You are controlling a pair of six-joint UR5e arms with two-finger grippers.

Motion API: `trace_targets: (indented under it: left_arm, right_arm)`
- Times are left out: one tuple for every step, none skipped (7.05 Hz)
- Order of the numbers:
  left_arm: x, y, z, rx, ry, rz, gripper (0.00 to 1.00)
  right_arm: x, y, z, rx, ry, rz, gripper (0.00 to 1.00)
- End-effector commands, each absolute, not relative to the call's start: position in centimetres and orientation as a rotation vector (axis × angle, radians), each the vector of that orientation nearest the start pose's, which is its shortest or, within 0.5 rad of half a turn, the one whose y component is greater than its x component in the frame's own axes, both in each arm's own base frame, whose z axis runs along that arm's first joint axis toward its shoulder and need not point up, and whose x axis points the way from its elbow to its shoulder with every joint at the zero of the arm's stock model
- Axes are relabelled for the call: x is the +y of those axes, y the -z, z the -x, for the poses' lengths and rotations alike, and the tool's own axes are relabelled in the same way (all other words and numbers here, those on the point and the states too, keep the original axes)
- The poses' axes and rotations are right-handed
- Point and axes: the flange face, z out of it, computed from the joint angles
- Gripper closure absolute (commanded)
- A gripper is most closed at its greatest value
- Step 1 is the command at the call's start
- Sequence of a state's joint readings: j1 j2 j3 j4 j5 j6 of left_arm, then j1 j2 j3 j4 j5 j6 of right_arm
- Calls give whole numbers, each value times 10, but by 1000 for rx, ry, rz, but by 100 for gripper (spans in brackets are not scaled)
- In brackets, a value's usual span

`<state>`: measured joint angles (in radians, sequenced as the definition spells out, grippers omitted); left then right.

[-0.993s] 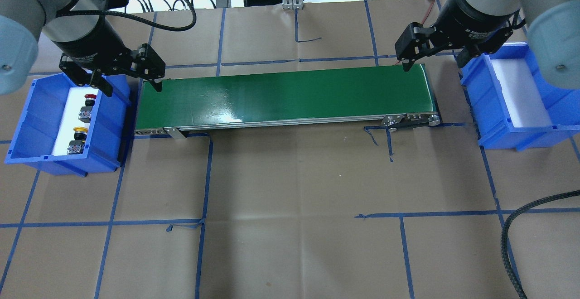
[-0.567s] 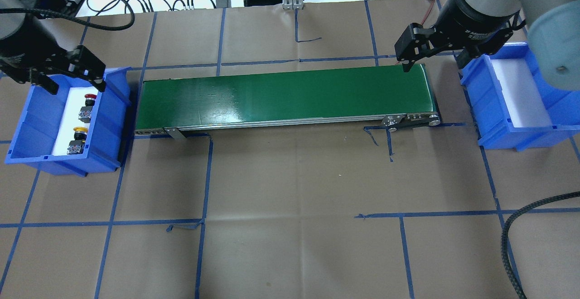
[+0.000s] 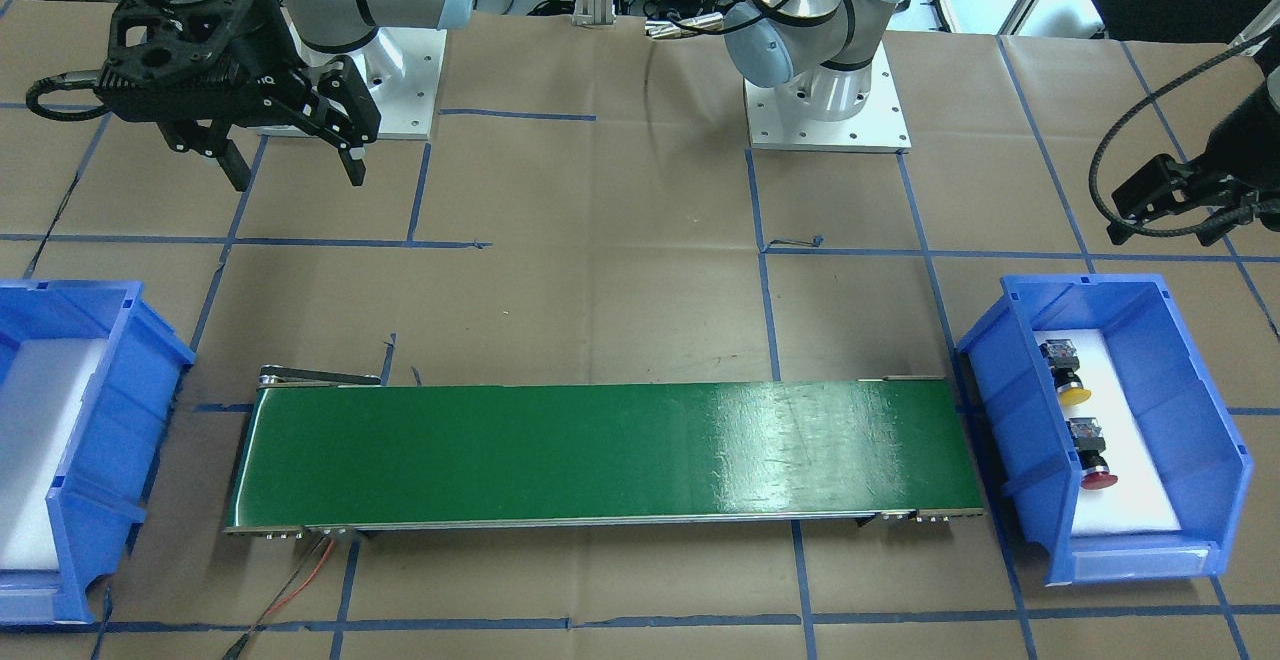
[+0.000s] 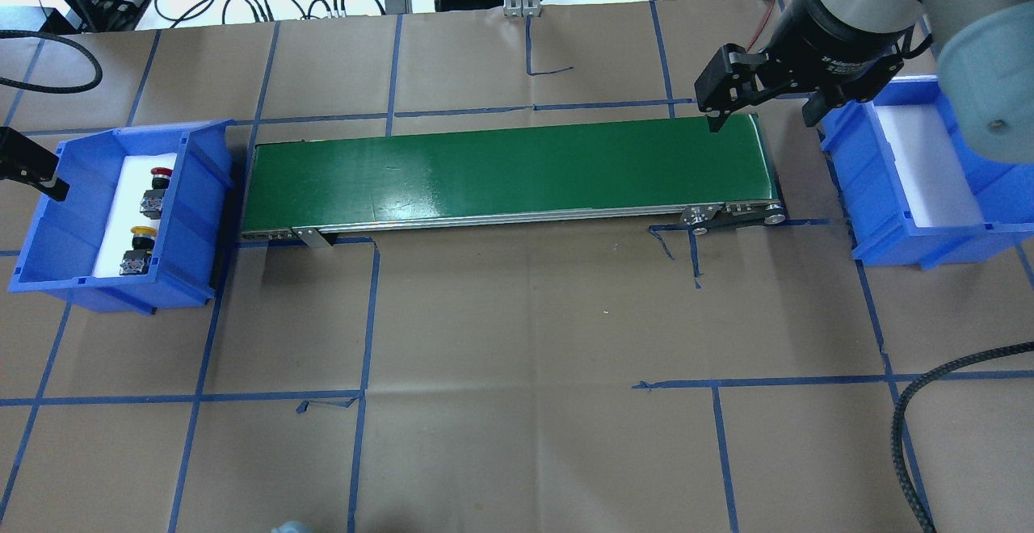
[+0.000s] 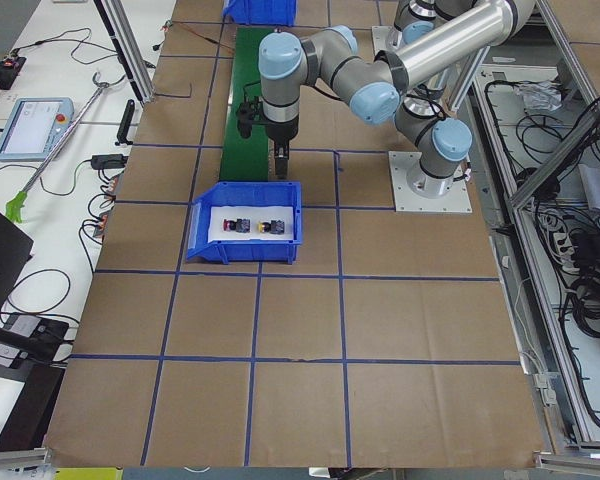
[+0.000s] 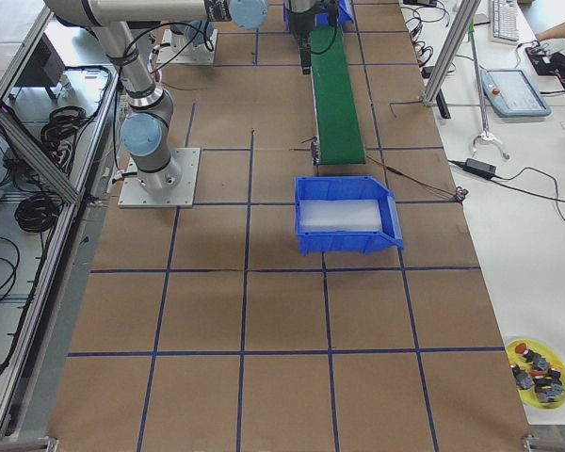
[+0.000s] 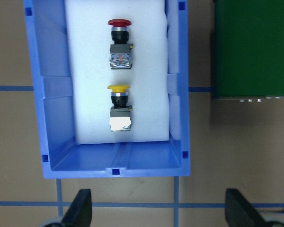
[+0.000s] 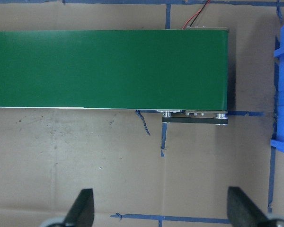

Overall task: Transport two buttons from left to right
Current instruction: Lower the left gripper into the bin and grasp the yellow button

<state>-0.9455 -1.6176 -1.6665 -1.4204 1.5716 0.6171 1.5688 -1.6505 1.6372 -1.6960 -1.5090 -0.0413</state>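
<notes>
Hanging high over the table's left end, the left gripper [image 7: 161,210] points straight down with its fingers spread wide and empty; its wrist camera takes in most of the left bin [image 4: 202,194] below. The right gripper [image 4: 762,119], equally wide and empty, hovers over the far right end of the green conveyor belt [image 4: 509,169], beside the right bin [image 4: 844,165]. Since a second ago the left gripper has swung away from the belt's left end, across the bin, to the overhead view's left edge; the right gripper has barely shifted. Both buttons lie on their sides, apart, on white foam in the left bin: the red button [image 7: 119,45] at the end farther from the robot, the yellow button [image 7: 119,106] nearer. The right bin holds a white foam pad [image 4: 921,161].
</notes>
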Motion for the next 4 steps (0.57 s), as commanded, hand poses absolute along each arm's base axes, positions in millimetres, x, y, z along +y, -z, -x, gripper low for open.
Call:
trace_targets:
  left_arm:
    - [-508,-399,-218,3132,31,14,0]
    - [-520,-377,-227,3141,21,17,0]
    - [-529,-361,-232,3139,33,14,0]
    - [-533,-337,-232,3140,28,12,0]
  right_arm:
    - [-471,-506,-139,3069,212,71,0]
    - [-472,-506,-139,3069,212,75,0]
    - [-472,-503,-140,3068,203,78,0]
    - [-472,-504,-139,3068,205,75,0]
